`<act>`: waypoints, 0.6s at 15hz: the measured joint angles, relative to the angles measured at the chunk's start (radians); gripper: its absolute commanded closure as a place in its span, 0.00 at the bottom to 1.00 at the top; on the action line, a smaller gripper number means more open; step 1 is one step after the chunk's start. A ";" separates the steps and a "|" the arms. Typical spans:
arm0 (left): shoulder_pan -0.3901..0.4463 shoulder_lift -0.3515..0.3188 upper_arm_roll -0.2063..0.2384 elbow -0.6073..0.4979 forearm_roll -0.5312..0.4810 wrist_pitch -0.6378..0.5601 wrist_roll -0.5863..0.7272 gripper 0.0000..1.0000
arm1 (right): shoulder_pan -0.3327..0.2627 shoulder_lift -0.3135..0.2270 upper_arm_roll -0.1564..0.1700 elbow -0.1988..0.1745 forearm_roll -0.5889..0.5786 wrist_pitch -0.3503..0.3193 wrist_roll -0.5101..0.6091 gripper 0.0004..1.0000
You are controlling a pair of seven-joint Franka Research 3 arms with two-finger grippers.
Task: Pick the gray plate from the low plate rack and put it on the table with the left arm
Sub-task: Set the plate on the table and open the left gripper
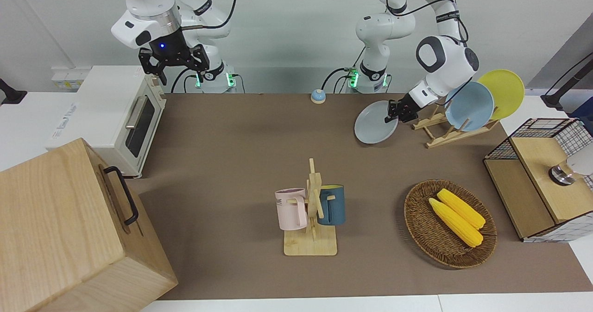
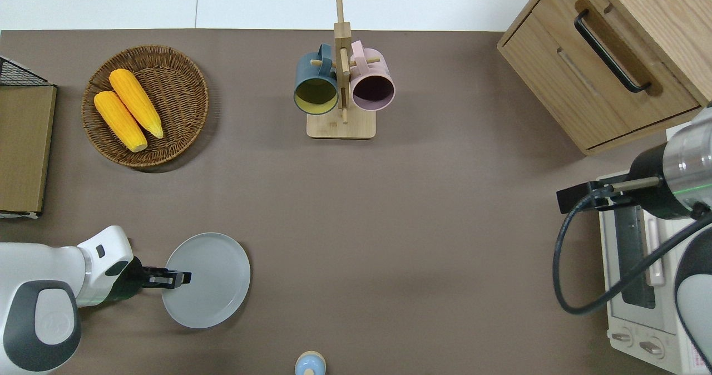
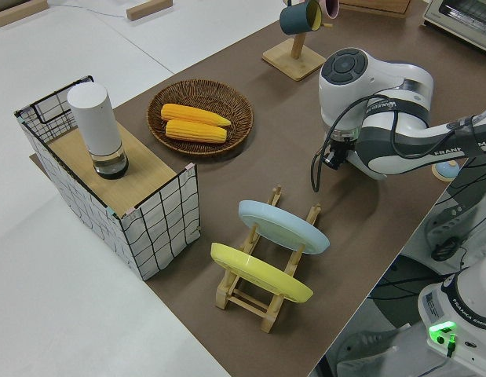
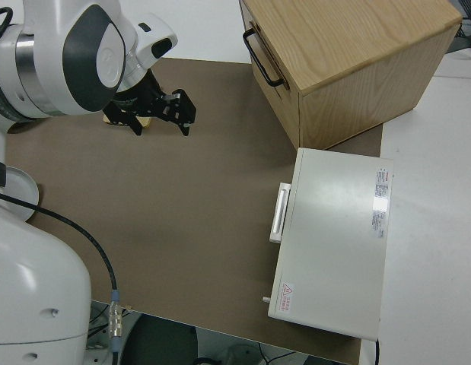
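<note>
The left arm's black two-finger gripper (image 2: 177, 278) pinches the rim of the round, matte pale gray plate (image 2: 207, 280), holding it tilted over the brown-matted table (image 2: 423, 241), clear of the low light-wood plate rack (image 1: 445, 134), apparently ready to lower it. The right arm is parked.

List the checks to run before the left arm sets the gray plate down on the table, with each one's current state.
1. Left hand shut on the rim of the round pale gray plate: ok.
2. Plate out of the low light-wood plate rack: ok.
3. Bare brown-mat table under the plate: ok.
4. Small blue bell apart from the plate: ok.
5. Plate touching the table: cannot tell.
6. Right arm parked: ok.
</note>
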 measured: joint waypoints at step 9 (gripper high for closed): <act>-0.034 0.012 -0.005 -0.023 -0.001 0.064 0.009 0.01 | 0.000 0.000 0.000 0.000 0.000 0.000 0.000 0.01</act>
